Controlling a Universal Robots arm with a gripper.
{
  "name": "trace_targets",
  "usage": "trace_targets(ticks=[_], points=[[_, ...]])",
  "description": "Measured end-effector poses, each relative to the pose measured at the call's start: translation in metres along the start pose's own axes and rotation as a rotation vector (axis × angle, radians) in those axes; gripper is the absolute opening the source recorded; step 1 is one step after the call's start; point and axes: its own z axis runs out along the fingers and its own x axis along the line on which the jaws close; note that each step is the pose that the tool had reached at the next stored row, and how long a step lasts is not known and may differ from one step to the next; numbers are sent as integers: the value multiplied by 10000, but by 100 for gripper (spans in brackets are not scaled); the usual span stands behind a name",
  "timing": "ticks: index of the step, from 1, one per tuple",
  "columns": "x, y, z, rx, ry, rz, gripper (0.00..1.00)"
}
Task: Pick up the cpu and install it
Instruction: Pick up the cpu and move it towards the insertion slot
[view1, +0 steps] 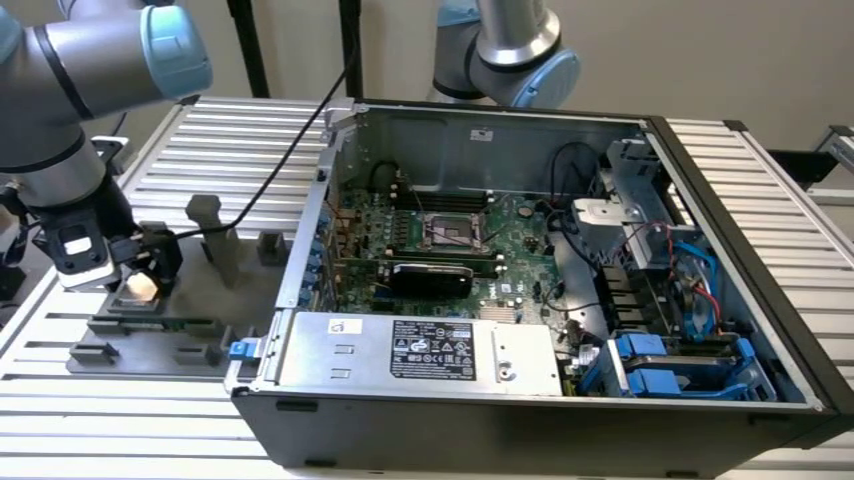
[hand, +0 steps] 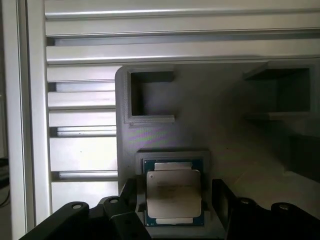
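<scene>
On the slatted surface (view1: 747, 200), at the case's (view1: 534, 430) nine o'clock in the exterior view, the released hand (view1: 140, 275) straddles the cpu (hand: 173, 192).

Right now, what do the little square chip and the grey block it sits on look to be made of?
The cpu: metal lid, dull silvery sheen, on a blue-green board edge. The fixture block: probably matte grey plastic, no shine, rounded corners.

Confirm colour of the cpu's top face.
The cpu top is silvery-grey, slightly beige, with a blue-green edge; best in the wrist view.
</scene>
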Motion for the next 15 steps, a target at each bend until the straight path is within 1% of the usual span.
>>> trace_targets(ticks=[7,8,10,11,15], points=[[0,1,0,31,6,-56,71],[0,1,1,37,7,-63,69],[0,2,0,53,7,-67,69],[0,2,1,69,6,-67,62],[0,2,0,166,3,-66,62]])
